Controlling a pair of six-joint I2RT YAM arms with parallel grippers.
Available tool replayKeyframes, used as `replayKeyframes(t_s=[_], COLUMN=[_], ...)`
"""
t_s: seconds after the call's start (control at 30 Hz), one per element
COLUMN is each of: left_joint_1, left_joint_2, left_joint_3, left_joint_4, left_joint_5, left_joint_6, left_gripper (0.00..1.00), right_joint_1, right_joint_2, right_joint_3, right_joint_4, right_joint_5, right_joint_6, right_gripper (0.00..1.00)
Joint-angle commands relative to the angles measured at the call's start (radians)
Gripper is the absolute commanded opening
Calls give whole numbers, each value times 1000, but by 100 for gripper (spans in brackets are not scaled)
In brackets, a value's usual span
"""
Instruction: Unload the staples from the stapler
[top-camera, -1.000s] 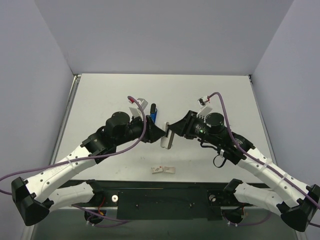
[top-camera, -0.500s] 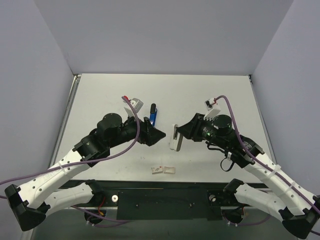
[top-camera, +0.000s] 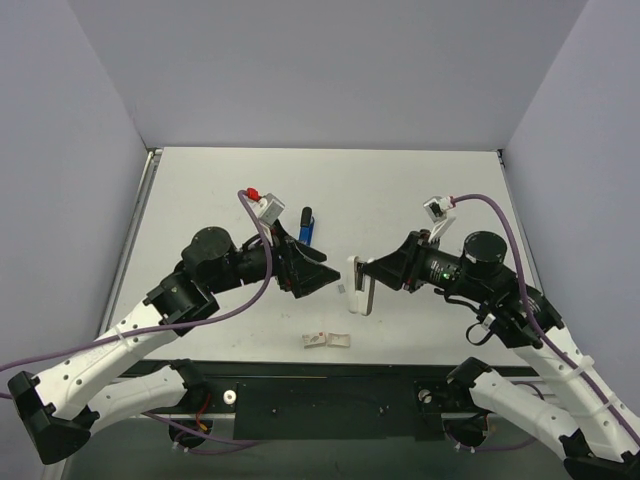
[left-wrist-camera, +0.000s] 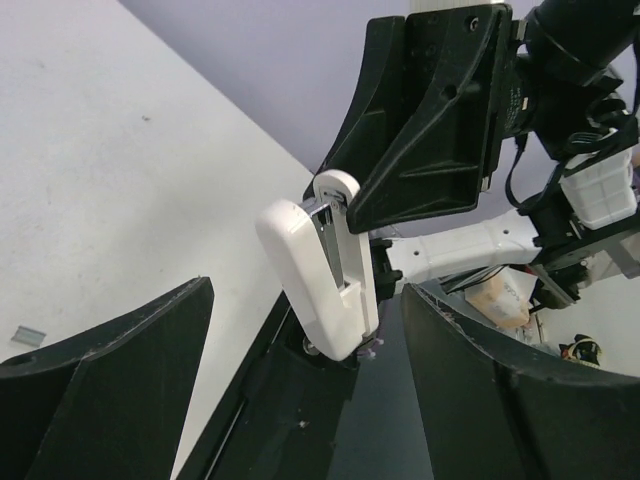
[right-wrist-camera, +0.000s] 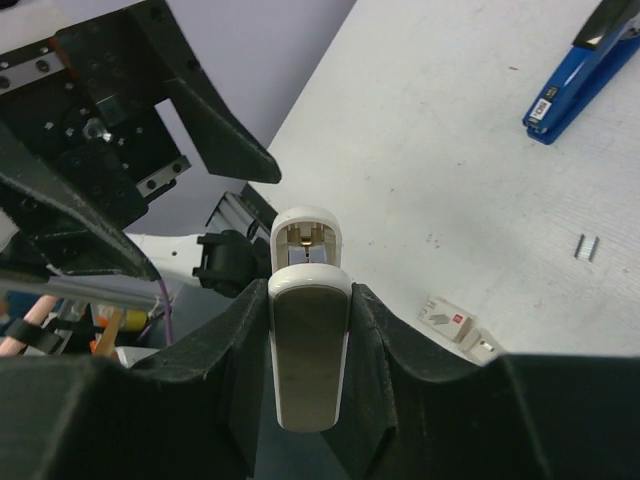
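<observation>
The blue stapler (top-camera: 307, 226) lies just beyond my open left hand (top-camera: 322, 278), pointing away. My right hand (top-camera: 366, 285) clamps a white stapler (top-camera: 356, 288).

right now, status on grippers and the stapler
Left gripper open, empty. Right gripper shut on white stapler. Blue stapler lying on table, ungripped. Short staple strip loose on table.

I log: blue stapler (right-wrist-camera: 585, 65), cut off at 1 o'clock in the right wrist view. White stapler (right-wrist-camera: 308, 340), flanks covered by the right gripper (right-wrist-camera: 308, 298) fingers. Pale slivers (right-wrist-camera: 587, 248) at 3 o'clock, too small for me to identify.
</observation>
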Motion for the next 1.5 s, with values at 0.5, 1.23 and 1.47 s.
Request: replayKeyframes(t_s=[0.5,1.23,1.47], left_joint_1=[1,7,7], left_joint_2=[3,-19,-22], left_joint_3=[-57,-154,-163], left_joint_4=[369,647,673], left_joint_5=[185,187,175], left_joint_6=[-221,-405,-414], left_gripper=[85,68,60], right_joint_1=[3,81,91], right_joint_2=[-40,-34,-39], right_joint_3=[27,-35,-48], right_joint_4=[349,504,516], right_joint_5=[-283,-209,-194], right_joint_6=[123,131,133], right_gripper=[0,0,0])
